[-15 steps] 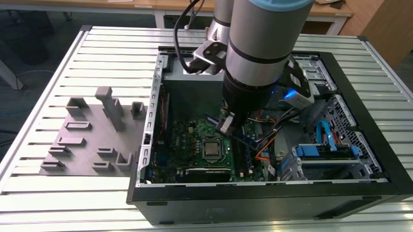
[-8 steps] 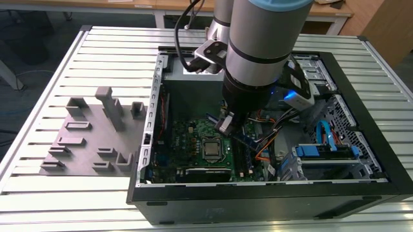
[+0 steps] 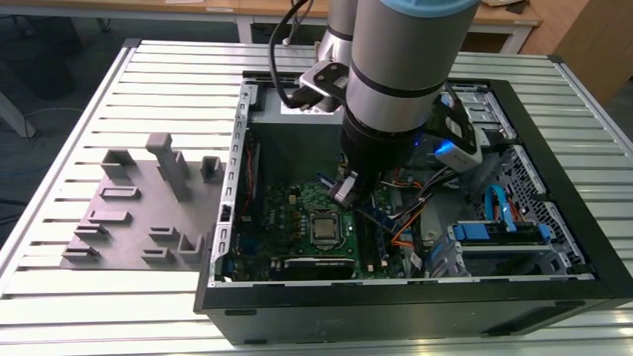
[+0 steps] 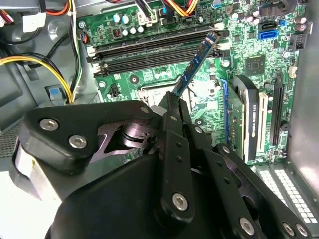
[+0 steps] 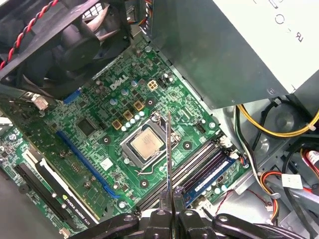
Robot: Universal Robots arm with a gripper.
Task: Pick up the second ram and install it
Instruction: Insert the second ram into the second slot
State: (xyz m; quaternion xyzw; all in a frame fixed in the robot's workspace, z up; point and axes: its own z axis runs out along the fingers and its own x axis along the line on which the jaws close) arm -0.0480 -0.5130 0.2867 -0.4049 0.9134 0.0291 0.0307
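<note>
The tool (image 4: 174, 103) is clenched on the ram (image 4: 195, 64), which juts tilted from its fingertips, just above the motherboard (image 4: 134, 77) and close to the slots (image 4: 149, 52). Another blue stick (image 5: 209, 177) stands in a slot beside the tool, inside the case (image 3: 396, 311).

The motherboard (image 5: 107, 117) is listed as green, dotted with silver and gold-toned parts. The second ram (image 4: 195, 63) is entered as dark blue and is clamped by a black gripper (image 4: 172, 99). One long slot (image 5: 84, 164) is coloured bright blue. Cables (image 4: 74, 50) are sheathed in yellow. The computer case (image 3: 396, 315) is finished black. The table (image 3: 99, 311) is silver, ribbed in parallel slats. The fixture block (image 3: 138, 215) is moulded in plain grey.
</note>
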